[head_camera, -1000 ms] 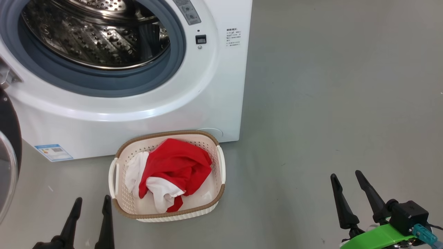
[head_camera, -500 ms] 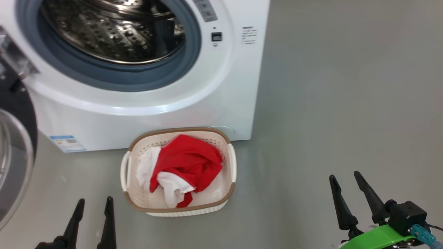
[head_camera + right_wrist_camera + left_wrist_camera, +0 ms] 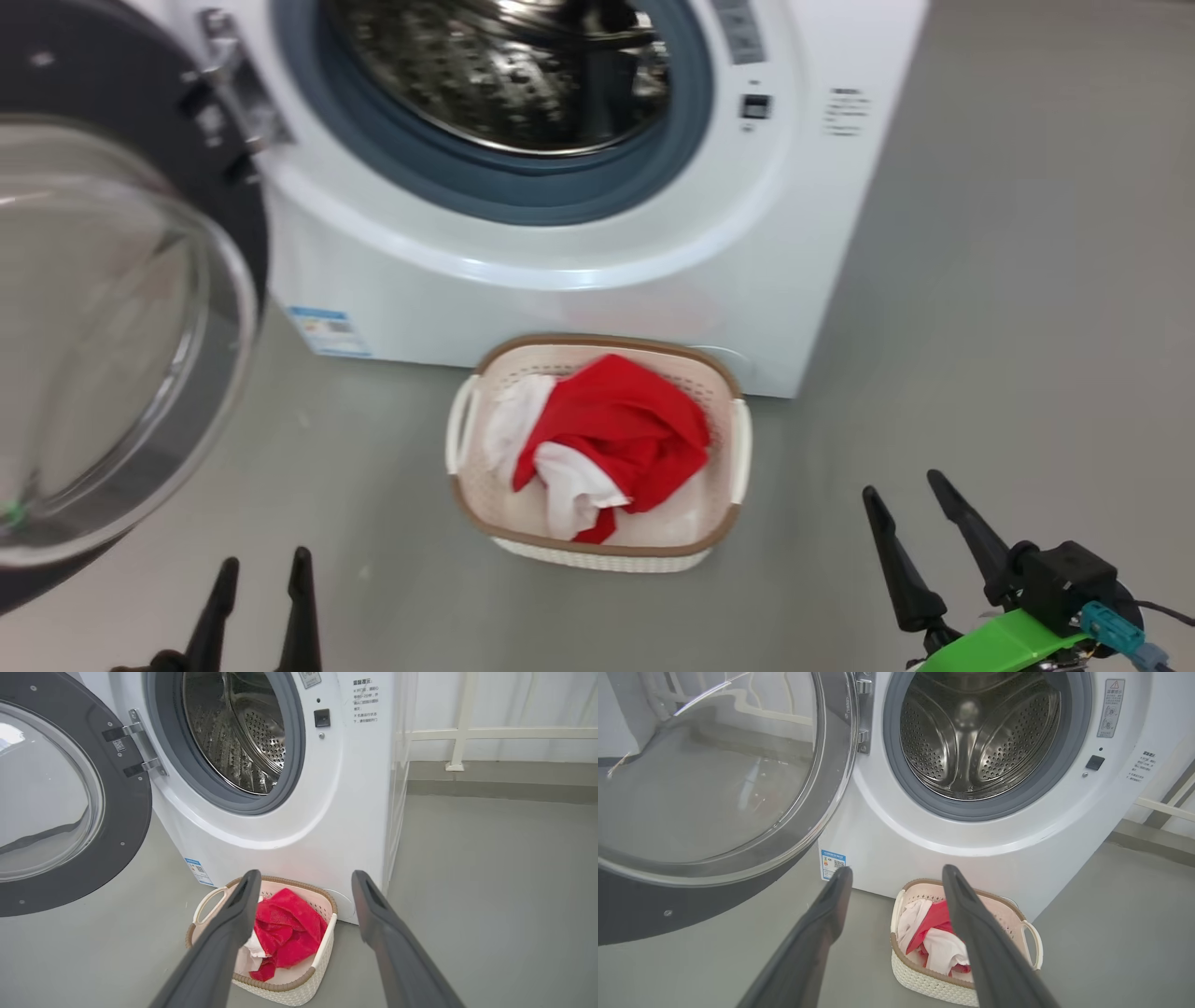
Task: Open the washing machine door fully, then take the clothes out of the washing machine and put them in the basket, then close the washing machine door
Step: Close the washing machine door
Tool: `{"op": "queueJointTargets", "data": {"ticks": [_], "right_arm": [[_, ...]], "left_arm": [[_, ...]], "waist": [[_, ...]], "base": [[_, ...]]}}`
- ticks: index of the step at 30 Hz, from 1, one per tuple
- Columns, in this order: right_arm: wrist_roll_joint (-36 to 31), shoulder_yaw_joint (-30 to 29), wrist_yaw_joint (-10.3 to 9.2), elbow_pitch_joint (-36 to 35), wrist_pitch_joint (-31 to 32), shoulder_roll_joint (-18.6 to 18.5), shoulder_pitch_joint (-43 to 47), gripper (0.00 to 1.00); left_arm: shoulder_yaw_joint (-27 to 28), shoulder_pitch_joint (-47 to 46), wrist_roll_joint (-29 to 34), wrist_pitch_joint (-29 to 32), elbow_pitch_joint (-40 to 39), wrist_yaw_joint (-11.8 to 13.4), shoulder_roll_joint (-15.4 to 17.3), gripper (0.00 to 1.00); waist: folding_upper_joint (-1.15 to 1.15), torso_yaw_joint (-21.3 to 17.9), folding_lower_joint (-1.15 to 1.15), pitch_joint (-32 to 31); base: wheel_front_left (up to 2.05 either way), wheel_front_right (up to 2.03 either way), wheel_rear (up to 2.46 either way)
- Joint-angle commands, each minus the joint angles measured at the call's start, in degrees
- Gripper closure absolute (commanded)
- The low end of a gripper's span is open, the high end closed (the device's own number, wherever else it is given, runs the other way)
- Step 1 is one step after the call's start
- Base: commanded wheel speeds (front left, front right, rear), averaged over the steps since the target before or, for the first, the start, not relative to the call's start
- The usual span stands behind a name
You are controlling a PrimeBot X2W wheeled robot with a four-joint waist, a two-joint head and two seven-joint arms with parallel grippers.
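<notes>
Soft red-and-white clothes [image 3: 616,434] heaped in perforated cream basket [image 3: 607,558], ahead between both jaws, spread apart, empty; glossy round door [image 3: 112,317] beyond left jaws.

Jaws are tapered, black; right wrist [image 3: 1066,582] wears green bracket [image 3: 997,644], teal plug [image 3: 1111,627].

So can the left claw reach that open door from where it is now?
Probably yes. The door hangs open just ahead of the open left claw, with bare floor between them. The basket sits off to the right, out of the way.
</notes>
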Motion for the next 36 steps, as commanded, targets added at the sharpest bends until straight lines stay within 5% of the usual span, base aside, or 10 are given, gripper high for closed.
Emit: {"op": "queueJointTargets", "data": {"ticks": [1,15,31,32,33,34,36], "right_arm": [[-0.19,1.74,0.28,-0.86,-0.37,-0.91,-2.15,0.0],[0.93,4.18,0.28,0.71,-0.37,-1.46,-1.24,0.0],[2.29,8.88,0.28,2.96,-0.37,-2.58,-4.96,0.0],[2.36,8.89,0.28,2.95,-0.37,-2.56,-4.91,0.0],[2.41,8.79,0.28,2.92,-0.37,-2.49,-4.8,0.0],[2.44,8.68,0.28,2.86,-0.37,-2.42,-4.61,0.0],[2.42,8.22,0.28,2.66,-0.37,-2.23,-4.06,0.0]], "left_arm": [[0.91,0.1,-0.59,-0.29,-1.12,0.72,0.54,0.0],[-2.48,1.73,-1.93,-0.29,-1.28,3.32,0.54,0.0],[-1.21,3.32,-4.75,-0.29,-4.32,5.34,0.53,0.0],[-1.05,3.14,-5.35,-0.29,-4.62,5.22,0.53,0.12],[-0.73,2.88,-6.08,-0.29,-4.96,5.02,0.53,0.78],[-0.21,2.49,-6.86,-0.29,-5.56,4.64,0.53,1.0],[1.6,1.43,-8.18,-0.29,-7.52,3.61,0.53,1.0]], "waist": [[0.0,5.84,0.0,-1.22],[0.0,17.64,0.0,-3.42],[0.0,18.44,0.0,-2.91],[0.0,18.39,0.0,-2.95],[0.0,18.34,0.0,-2.99],[0.0,18.27,0.0,-3.08],[0.0,18.15,0.0,-3.18]], "base": [[0.0,0.0,0.0],[0.0,0.0,0.0],[0.0,0.0,0.0],[0.0,0.0,0.0],[0.0,0.0,0.0],[0.0,0.0,0.0],[0.0,0.0,0.0]]}}
